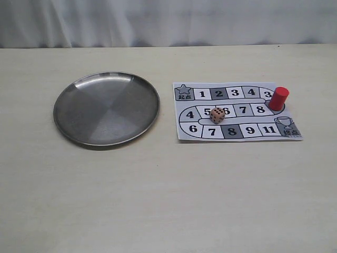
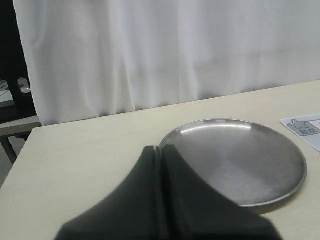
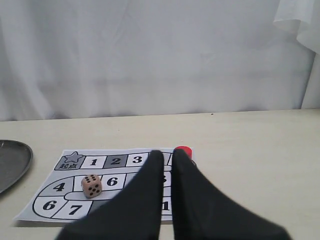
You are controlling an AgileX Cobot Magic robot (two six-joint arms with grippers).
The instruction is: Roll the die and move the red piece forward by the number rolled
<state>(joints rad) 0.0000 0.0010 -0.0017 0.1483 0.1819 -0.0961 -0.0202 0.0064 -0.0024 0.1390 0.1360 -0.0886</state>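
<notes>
The die [image 1: 217, 115] rests on the paper board [image 1: 237, 135], across squares 5 and 6 of the middle row, and it also shows as the die [image 3: 91, 185] in the right wrist view. The red piece [image 1: 278, 98] stands upright at the board's right end, on the bend above square 8. My right gripper [image 3: 169, 152] hangs short of the board with a narrow gap between its fingers and nothing in it. The red piece [image 3: 183, 149] peeks out just past its tips. My left gripper [image 2: 161, 148] is shut and empty, near the plate's rim. Neither gripper appears in the exterior view.
A round steel plate [image 1: 105, 108] lies left of the board with nothing in it; the plate [image 2: 240, 160] shows at the lower right of the left wrist view. A white curtain hangs behind the pale table. The board's trophy square [image 1: 287, 126] is at its lower right corner.
</notes>
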